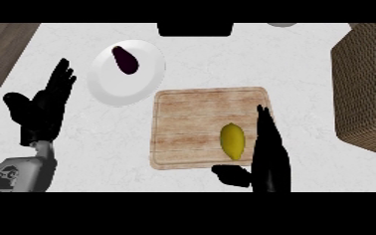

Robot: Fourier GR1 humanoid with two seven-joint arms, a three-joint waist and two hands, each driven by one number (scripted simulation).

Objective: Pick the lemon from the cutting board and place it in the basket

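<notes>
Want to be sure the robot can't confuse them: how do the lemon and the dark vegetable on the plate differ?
The lemon is yellow; the eggplant is dark purple. The lemon lies on the cutting board, the eggplant on the white plate. The right hand is beside the lemon, not the eggplant. Both are elongated.

I am keeping nothing curled: my left hand (43, 110) is resting open at the left side of the view, fingers straight and pointing away from me, its thumb (16, 102) spreading out to the left. Its grey forearm (29, 172) is coming in at the lower left corner. My right hand (270, 152) is coming in from the lower edge, turned edge-on, fingers stretching straight and together, its own thumb (231, 175) sticking out leftward.
</notes>
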